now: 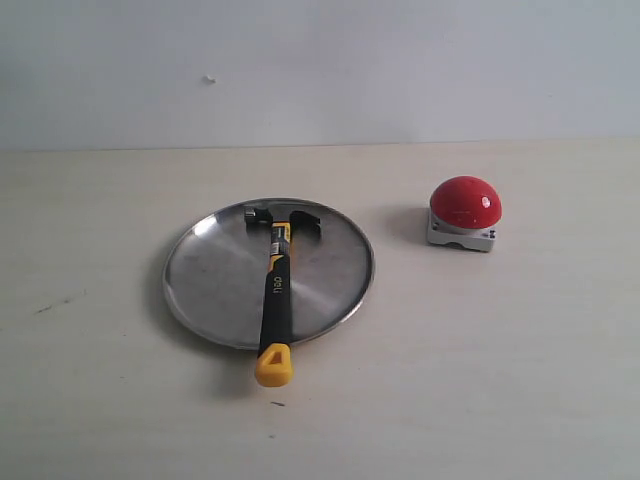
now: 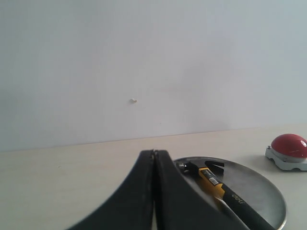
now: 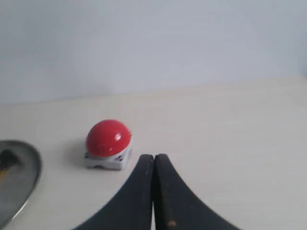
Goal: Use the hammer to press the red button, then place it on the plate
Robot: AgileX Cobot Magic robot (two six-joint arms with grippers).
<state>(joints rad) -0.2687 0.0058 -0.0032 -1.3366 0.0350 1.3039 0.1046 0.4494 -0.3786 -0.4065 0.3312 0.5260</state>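
The hammer (image 1: 277,289) lies across the silver plate (image 1: 205,270), dark head toward the far rim, yellow end hanging over the near rim onto the table. The red button (image 1: 465,202) stands on its grey base to the right of the plate. Neither arm shows in the exterior view. In the left wrist view my left gripper (image 2: 154,153) is shut and empty, held back from the plate (image 2: 261,191) and the hammer (image 2: 218,187); the button (image 2: 289,145) is beyond. My right gripper (image 3: 154,157) is shut and empty, held well back from the button (image 3: 108,137), with the plate's edge (image 3: 29,177) to one side.
A pale tabletop (image 1: 500,360) runs to a plain white wall (image 1: 320,70) behind. A small dark mark (image 1: 60,302) lies on the table left of the plate.
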